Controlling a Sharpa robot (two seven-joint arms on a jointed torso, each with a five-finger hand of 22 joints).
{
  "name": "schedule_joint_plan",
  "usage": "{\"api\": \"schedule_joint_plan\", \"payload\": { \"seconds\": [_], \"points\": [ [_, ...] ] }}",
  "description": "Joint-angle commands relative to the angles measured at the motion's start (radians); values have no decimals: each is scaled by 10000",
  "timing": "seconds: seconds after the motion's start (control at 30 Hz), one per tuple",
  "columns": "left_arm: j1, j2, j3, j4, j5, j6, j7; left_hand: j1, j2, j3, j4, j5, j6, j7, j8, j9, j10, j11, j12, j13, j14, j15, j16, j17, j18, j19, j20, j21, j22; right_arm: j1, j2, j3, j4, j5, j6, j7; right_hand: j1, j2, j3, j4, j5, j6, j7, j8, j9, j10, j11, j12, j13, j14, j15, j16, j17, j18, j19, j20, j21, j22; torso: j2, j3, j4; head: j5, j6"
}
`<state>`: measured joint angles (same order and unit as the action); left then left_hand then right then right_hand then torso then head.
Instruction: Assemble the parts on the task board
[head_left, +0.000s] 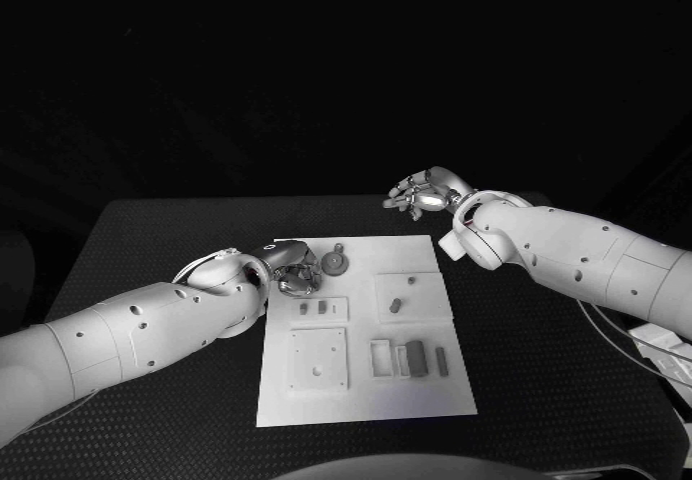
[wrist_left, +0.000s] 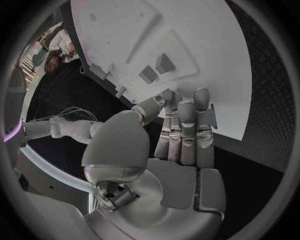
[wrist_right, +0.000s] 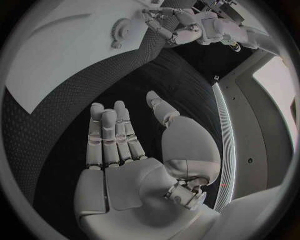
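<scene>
Table (head_left: 173, 240) first: black, textured, w/ the white task board (head_left: 368, 395) lying flat mid-table. My left hand (head_left: 289, 268) sits at the board's far-left corner, fingers (wrist_left: 181, 130) straight and pressed together side by side, tips over the board edge; from the head view I can't tell whether it pinches anything, and the left wrist view shows no part clearly between thumb and fingers, but they stop short of closed, so I read it as holding something. My right hand (head_left: 423, 194) hovers off the board past its far-right corner, over bare table, fingers loosely spread, palm free of any part. Parts on the board, big to small: the square plate w/ holes (head_left: 319, 358) near-left, the gear-like round piece (head_left: 333, 263) just beside my left hand, the row of upright blocks (head_left: 415, 357) near-right, and small pegs (head_left: 394, 303) mid-board. Step in hand, my guess: setting down the held part w/ the left. To do it well I'd come down square over its spot, open thumb from fingers, lift straight so it doesn't skid. No brand, label or writing readable anywhere.
</scene>
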<state>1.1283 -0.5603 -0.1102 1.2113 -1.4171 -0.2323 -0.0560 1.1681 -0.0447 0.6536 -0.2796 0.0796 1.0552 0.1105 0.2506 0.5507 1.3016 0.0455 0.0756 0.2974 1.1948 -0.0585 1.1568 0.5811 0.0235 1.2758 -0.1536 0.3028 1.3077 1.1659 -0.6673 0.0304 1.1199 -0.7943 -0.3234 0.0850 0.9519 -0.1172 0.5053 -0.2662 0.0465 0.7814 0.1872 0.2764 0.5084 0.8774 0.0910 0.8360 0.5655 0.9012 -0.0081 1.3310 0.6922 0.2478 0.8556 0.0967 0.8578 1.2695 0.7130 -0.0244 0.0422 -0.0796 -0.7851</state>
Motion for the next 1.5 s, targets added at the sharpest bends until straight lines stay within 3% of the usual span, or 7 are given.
{"api": "schedule_joint_plan", "payload": {
  "seconds": [0.03, 0.3, 0.53, 0.97, 1.17, 1.5],
  "points": [
    [-23, 46, -29, 18, -29, 385, 24, -85, 30, -41, 47, -77, 27, 46, 70, 20, 23, 59, -54, 11, -88, -20, 54, -5, 407, -55, -45, 47, 232, -5, -2, 5, 19, -13, 91, 103, -74, 24, 14, 8, 35, -4, 91, -50, -10, -84, -17, 45, -15, 21, -70, 36, -15, 140, -24, 70, -65, 17, -1, 0, 6, -4, -2],
    [-23, 109, -75, -161, -258, 587, -150, -61, 57, -34, 41, -94, 35, 35, 84, 25, 28, 55, -52, 18, -114, -24, 68, 3, 408, -71, -48, 51, 233, -5, 0, 5, 20, -13, 85, 103, -74, 25, 15, 8, 35, -4, 91, -50, -10, -85, -17, 45, -16, 21, -70, 36, -15, 140, -24, 70, -65, 17, 1, -6, 4, 1, -3],
    [-25, 139, -251, -207, -261, 654, -136, -48, 64, -38, 33, -100, 56, 24, 104, 32, 54, 45, -40, 31, -120, -33, 91, 15, 409, -67, -53, 64, 237, -5, 5, 5, 13, -13, 88, 105, -74, 26, 15, 7, 35, -5, 91, -50, -11, -86, -17, 48, -19, 20, -69, 36, -15, 140, -25, 70, -66, 17, 1, -7, 6, -4, -17],
    [-26, 83, -256, -184, 57, 197, 144, -65, 46, -66, 41, -131, 41, 29, 109, 31, 71, 35, -39, 47, -126, -44, 128, 33, 407, -49, -63, 92, 236, -5, 5, 5, 5, -13, 81, 104, -76, 26, 14, 7, 35, -7, 92, -50, -12, -88, -17, 52, -25, 19, -69, 36, -16, 140, -25, 70, -67, 18, 0, -8, 6, -14, -34],
    [-25, 79, -254, -180, 419, -117, 230, -12, -123, -71, 40, -210, -662, 331, -245, -164, -105, 89, -80, 58, -145, 5, 156, 29, 426, -59, -37, 105, 222, -5, 5, 5, 4, -13, 76, 103, -77, 26, 13, 7, 35, -8, 92, -50, -13, -89, -16, 54, -28, 18, -69, 36, -17, 140, -25, 71, -68, 19, -3, -7, 9, -13, -24],
    [-25, 28, -250, -199, 415, 81, 4, -22, -383, -140, 35, -238, -1255, 407, -518, -343, -247, 132, -83, 82, -200, 48, 152, 11, 450, -100, 3, 93, 218, -5, 10, 5, -6, -13, 81, 97, -77, 23, 12, 4, 35, -12, 93, -52, -14, -91, -16, 56, -32, 17, -68, 36, -18, 140, -26, 71, -69, 20, 0, -4, 4, -10, -14]
  ]
}}
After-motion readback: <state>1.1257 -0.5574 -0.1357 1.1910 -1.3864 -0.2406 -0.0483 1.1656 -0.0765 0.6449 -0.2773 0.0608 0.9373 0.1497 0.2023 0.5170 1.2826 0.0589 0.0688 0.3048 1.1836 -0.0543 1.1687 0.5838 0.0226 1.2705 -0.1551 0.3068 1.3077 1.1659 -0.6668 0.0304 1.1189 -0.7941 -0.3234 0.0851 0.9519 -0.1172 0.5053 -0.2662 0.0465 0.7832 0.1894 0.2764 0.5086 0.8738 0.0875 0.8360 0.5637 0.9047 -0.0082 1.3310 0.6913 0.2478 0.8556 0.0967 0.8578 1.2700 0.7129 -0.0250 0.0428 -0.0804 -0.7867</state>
